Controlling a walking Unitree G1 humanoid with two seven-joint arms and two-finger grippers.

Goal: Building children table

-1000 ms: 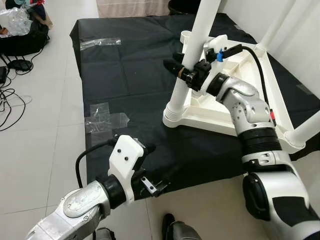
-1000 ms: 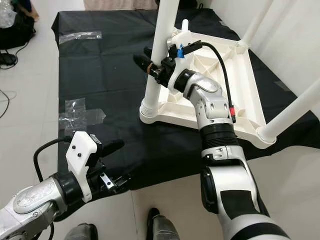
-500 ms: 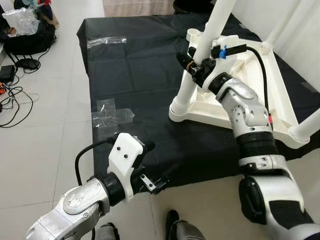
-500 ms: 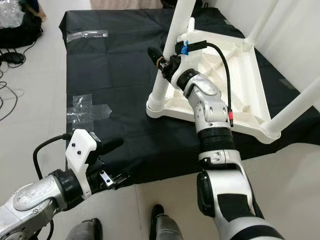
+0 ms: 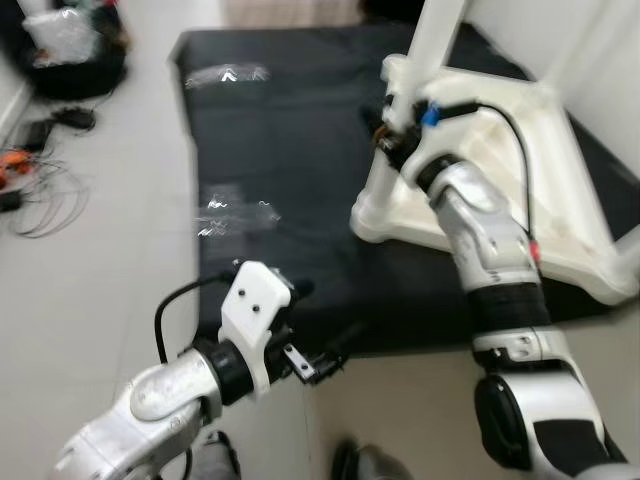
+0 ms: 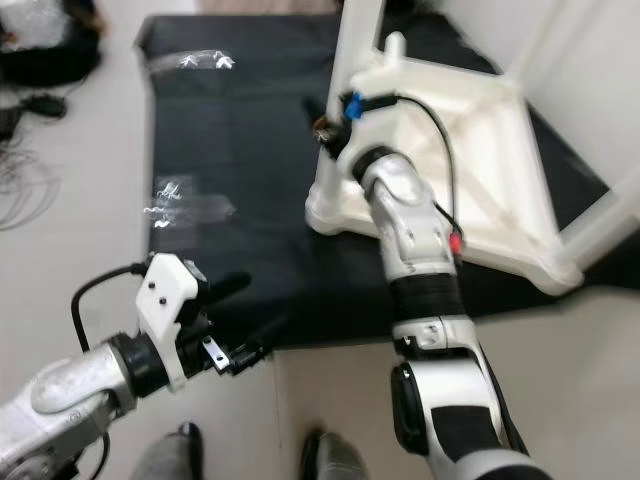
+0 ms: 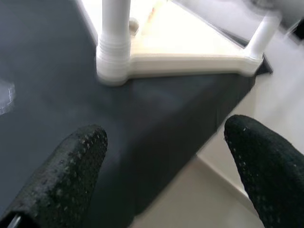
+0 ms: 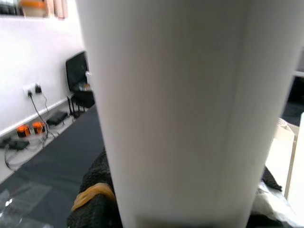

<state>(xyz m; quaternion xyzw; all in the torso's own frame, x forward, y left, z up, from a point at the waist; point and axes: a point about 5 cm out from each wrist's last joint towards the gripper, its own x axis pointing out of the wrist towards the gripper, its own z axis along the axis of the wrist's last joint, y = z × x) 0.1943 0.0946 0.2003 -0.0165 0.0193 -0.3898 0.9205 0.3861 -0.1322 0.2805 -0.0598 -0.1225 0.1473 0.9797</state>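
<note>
A: What lies across the worktop?

B: A black cloth (image 5: 280,150) is spread over a worktop above the pale tiled floor (image 5: 90,270), and the white children's table (image 5: 500,170) sits on it upside down, its top flat on the cloth and its legs pointing up. It occupies the cloth's far right part, beside a white wall.

A: And the robot's arms?

B: The right arm reaches forward to the table's near-left corner. There the right claw (image 5: 392,135) is clenched around the upright white leg (image 5: 425,50) just above that corner; in the right wrist view the leg (image 8: 185,109) stands tight against the camera with a black finger (image 8: 97,190) pressed to its side.

A: The other one?

B: The left claw (image 5: 315,350) hangs low over the cloth's near edge, well apart from the table, holding nothing. Its two black fingers (image 7: 61,175) are spread wide in the left wrist view, with the corner leg's ribbed base (image 7: 114,57) visible beyond them.

A: Anything smaller?

B: Strips of clear tape are stuck on the cloth's left side, and cables (image 5: 45,185) trail on the floor further left. The head views are blurred.
</note>
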